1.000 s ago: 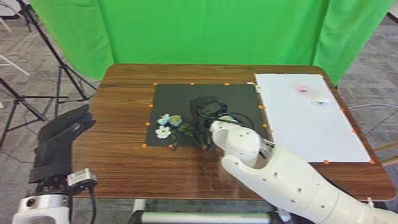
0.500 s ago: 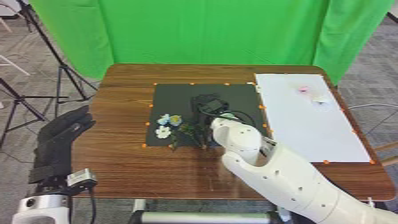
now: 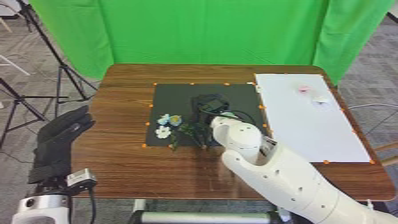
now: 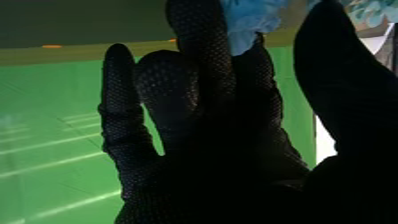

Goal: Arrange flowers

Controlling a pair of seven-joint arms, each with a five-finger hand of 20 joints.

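In the head view my right hand [image 3: 211, 104] is low over the dark mat [image 3: 173, 94], to the right of blue flowers [image 3: 169, 119] and a white flower [image 3: 163, 132] with green stems. Seen from the right wrist, my right hand [image 4: 222, 145] has its fingers extended and the thumb apart. Pale blue petals [image 4: 251, 22] lie behind the fingertips, and more bluish petals [image 4: 373, 11] are beyond the thumb; contact is unclear. My left hand [image 3: 60, 137] stays off the table's left edge, fingers relaxed. A pink flower [image 3: 303, 89] and a white flower [image 3: 321, 100] rest on the white sheet.
The white sheet [image 3: 311, 132] lies on the right of the brown table [image 3: 124, 110]. Orange markers surround the mat and sheet. A green curtain [image 3: 213, 32] hangs behind the table, and black stands are on the floor at the left.
My right hand has risen slightly, while it stays over the mat. The left hand has not visibly moved.
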